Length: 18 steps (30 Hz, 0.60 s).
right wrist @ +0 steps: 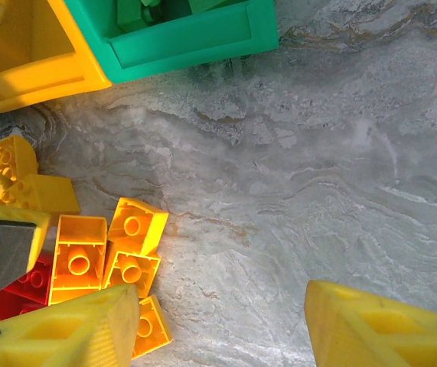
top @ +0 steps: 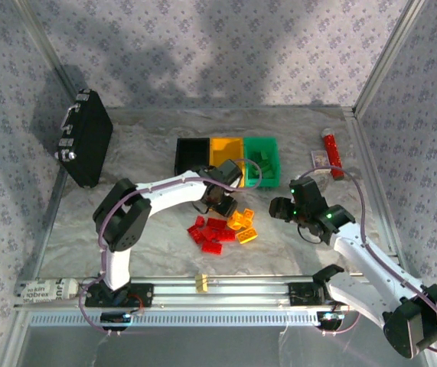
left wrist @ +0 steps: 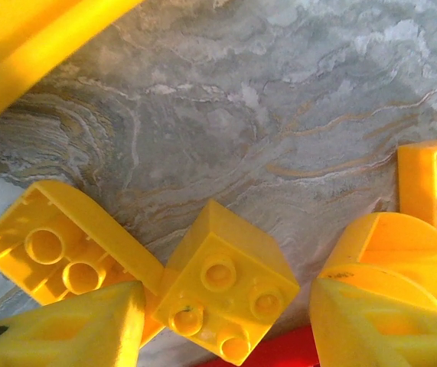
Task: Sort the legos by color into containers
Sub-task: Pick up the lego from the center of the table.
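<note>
At the far left a black case (top: 86,147) stands tilted on the marble table (top: 149,130). The left arm (top: 122,218) rises from the rail (top: 264,290) to a dark elbow. From there its white forearm reaches to the right and away, and the wrist bends down over the pile of bricks. The left gripper (left wrist: 226,310) is low over the table with its jaws apart, and one yellow brick (left wrist: 226,294) lies studs up between the two fingers. The brick is very near both fingers, but I cannot tell if one touches it. Other yellow pieces around it are cut off by the picture's edge.

In the top view the red bricks (top: 210,231) make the left part of the pile and the yellow bricks (top: 242,225) the right part. Behind the pile stand three joined bins: the black bin (top: 190,157), the yellow bin (top: 226,147) and the green bin (top: 262,140). Green bricks (right wrist: 138,11) lie in the green one. The left wrist covers part of the yellow bin.

The right gripper (right wrist: 220,298) also has its jaws apart, with bare table between them, and it holds nothing. The pile is at its left. The right arm (top: 371,267) comes from the near right corner and slants left and away. A red cylinder (top: 331,153) lies at the far right.
</note>
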{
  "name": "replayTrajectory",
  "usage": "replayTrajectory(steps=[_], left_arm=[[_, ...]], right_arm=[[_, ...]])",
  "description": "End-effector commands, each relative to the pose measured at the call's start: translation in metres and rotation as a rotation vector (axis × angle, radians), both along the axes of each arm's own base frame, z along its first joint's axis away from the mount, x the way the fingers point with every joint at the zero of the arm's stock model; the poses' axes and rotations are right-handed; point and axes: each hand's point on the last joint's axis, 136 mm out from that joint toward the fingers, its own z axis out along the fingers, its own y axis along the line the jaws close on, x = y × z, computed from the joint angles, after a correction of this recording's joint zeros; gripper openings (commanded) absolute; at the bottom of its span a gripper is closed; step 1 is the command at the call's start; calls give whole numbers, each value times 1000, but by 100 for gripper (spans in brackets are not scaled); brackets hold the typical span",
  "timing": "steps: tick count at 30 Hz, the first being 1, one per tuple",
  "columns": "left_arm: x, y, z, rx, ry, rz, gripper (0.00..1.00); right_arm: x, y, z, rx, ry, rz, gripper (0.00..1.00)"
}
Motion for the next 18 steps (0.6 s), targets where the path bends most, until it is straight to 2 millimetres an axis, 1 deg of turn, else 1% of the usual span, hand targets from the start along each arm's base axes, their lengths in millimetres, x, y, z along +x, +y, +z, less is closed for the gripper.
replayTrajectory(steps=[1, 2, 4, 8, 9, 15, 18], left_arm=[[-6, -5, -6, 15, 27, -37, 58], [-5, -8, -6, 14, 25, -40, 58], [-9, -7, -8, 36, 42, -50, 56], [-4, -7, -3, 43, 13, -43, 42], [-2, -8, 0, 39, 2, -42, 40], [5, -10, 17, 31, -39, -46, 36], [13, -13, 28, 25, -68, -45, 36]], right_arm=[[-1, -4, -3, 0, 6, -19, 61], [-1, -4, -3, 1, 6, -17, 61], [-2, -4, -4, 0, 9, -17, 61], [-3, -6, -5, -3, 11, -23, 61], [-4, -7, -6, -5, 11, -25, 61], [-5, -9, -9, 1, 15, -30, 61], [-5, -9, -9, 5, 13, -32, 61]])
